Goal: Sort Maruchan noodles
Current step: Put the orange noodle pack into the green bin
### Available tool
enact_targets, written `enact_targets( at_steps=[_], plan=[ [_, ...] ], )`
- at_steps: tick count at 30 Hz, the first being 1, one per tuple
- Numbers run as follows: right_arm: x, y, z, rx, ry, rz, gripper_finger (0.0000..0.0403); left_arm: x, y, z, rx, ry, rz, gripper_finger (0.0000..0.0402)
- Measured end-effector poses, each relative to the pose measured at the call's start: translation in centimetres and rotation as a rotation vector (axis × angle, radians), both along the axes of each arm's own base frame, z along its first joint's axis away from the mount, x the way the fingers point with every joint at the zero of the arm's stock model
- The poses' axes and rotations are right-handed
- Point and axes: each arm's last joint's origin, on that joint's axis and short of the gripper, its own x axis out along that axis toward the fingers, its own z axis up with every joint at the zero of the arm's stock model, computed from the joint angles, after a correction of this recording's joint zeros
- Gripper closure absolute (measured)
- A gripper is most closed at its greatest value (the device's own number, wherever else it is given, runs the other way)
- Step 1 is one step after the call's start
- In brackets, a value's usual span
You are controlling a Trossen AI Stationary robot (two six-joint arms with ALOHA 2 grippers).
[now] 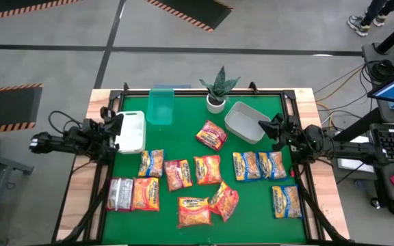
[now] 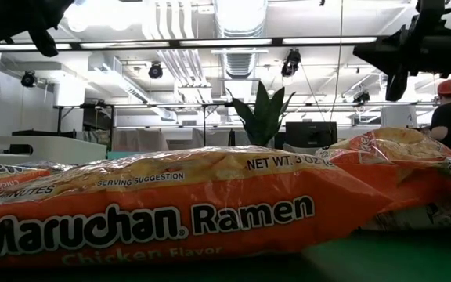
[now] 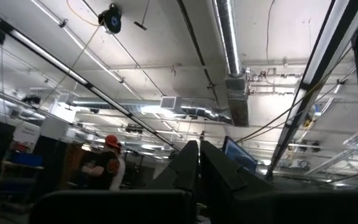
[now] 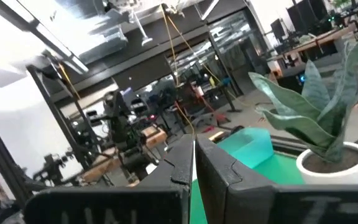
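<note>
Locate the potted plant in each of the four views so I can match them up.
High view: potted plant at the far edge of the green mat, between the teal bin and the grey bin.
Low view: its leaves rise centre, behind the orange ramen packet.
Left wrist view: not in it.
Right wrist view: white pot and leaves beside the teal bin.
Shared landmark: the teal bin.
</note>
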Motion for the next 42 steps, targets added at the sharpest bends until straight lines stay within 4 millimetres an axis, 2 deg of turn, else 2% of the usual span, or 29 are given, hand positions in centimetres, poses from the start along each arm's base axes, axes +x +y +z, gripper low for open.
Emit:
enact_targets(
  at_steps=[3, 10, 18, 23, 25, 27, 30, 33, 42],
  plan=[
    [0.3, -0.1, 0.4, -0.002, -0.044, 0.002, 0.0394, 0.3, -0.2, 0.0, 0.036, 0.002, -0.068, 0.0402],
    [2.7, -0.4, 1.3, 0.039, 0.092, 0.030, 0.0394, 1.4, -0.5, -0.1, 0.087, 0.055, -0.104, 0.0402],
    [5.7, -0.9, 4.1, 0.071, 0.259, 0.032, 0.0394, 4.2, -0.8, 2.9, 0.099, 0.158, -0.103, 0.0402],
    [7.6, -1.2, 5.6, 0.121, 0.507, 0.035, 0.0394, 7.0, -1.2, 4.3, 0.128, 0.344, -0.088, 0.0402],
    [8.3, -1.3, 6.7, 0.147, 0.566, 0.035, 0.0394, 8.2, -1.3, 4.6, 0.137, 0.457, -0.093, 0.0402],
    [8.8, -1.4, 6.8, 0.185, 0.675, 0.036, 0.0394, 9.2, -1.4, 4.7, 0.148, 0.606, -0.099, 0.0402],
    [9.8, -1.5, 7.1, 0.238, 0.784, 0.076, 0.0394, 10.5, -1.6, 4.6, 0.153, 0.846, -0.113, 0.0402],
    [11.1, -1.5, 7.3, 0.278, 0.830, 0.136, 0.0394, 11.6, -1.7, 3.8, 0.139, 1.015, -0.125, 0.0402],
    [14.2, -1.3, 4.6, 0.497, 0.957, 0.359, 0.0394, 15.4, -2.2, 0.7, 0.136, 1.174, -0.154, 0.0402]
  ],
)
